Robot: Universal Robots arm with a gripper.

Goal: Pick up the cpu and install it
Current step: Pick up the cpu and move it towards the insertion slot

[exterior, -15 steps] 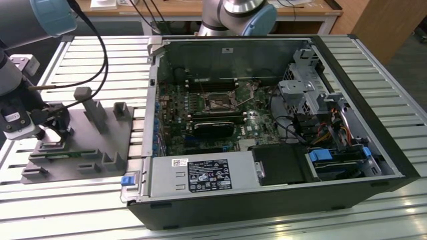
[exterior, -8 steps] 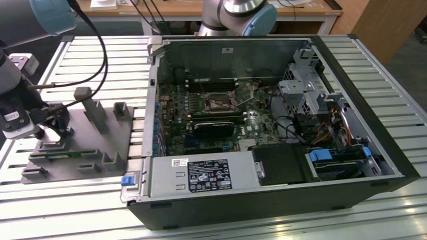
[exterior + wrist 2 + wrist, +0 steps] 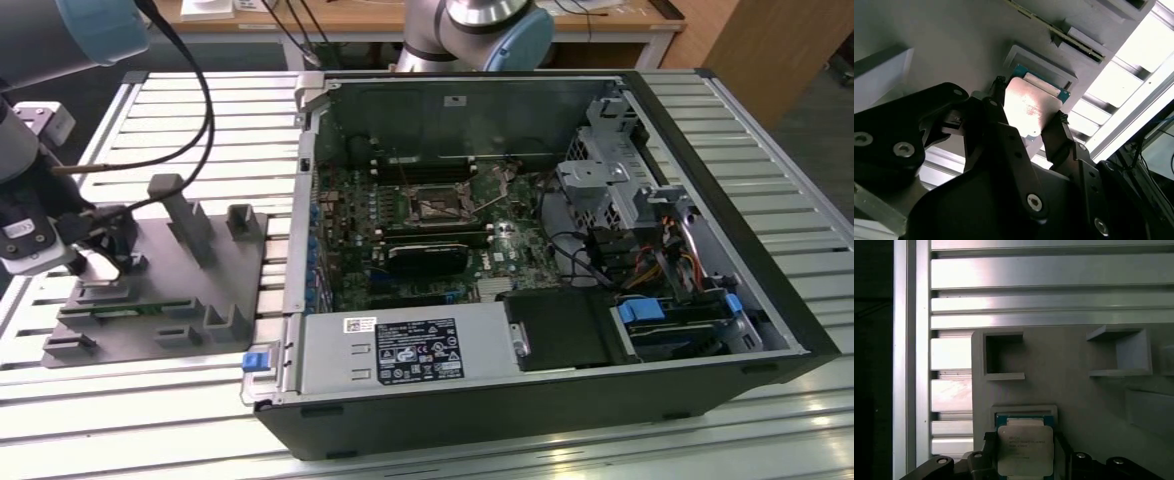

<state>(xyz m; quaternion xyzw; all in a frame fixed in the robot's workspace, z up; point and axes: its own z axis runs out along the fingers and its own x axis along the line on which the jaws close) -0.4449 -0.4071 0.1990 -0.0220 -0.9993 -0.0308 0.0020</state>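
In the exterior view, the tool (image 3: 104,262) hangs low over the grey tray (image 3: 174,300). The tray lies on the slatted tabletop (image 3: 200,110) at the exterior view's left, just beside the open computer case (image 3: 787,330). The socket (image 3: 438,207) on the motherboard sits well apart from the tool, with the case wall between them.

In the second wrist view, the cpu (image 3: 1029,107) sits between the two black fingers (image 3: 1004,130) with its silver top towards the camera. A strip of its green edge shows on the side of the tray's shallow pocket (image 3: 1044,67). The tool is drawn in narrow, with a finger against each of two opposite edges, so we judge it to be holding the cpu. We cannot tell whether the chip is fully clear of the pocket.

In the first wrist view, the cpu (image 3: 1024,447) is framed by the same fingers, close to the pocket rim, with bare square recesses of the tray beyond it.

The risks we see come from the grip, which bears only on thin edges. A small slip could tilt the chip or drop it. A corner could also catch on the pocket rim and cock the chip in the fingers. A skewed chip would meet the socket crooked and could damage its contacts. The case wall could also strike the chip or the tool.
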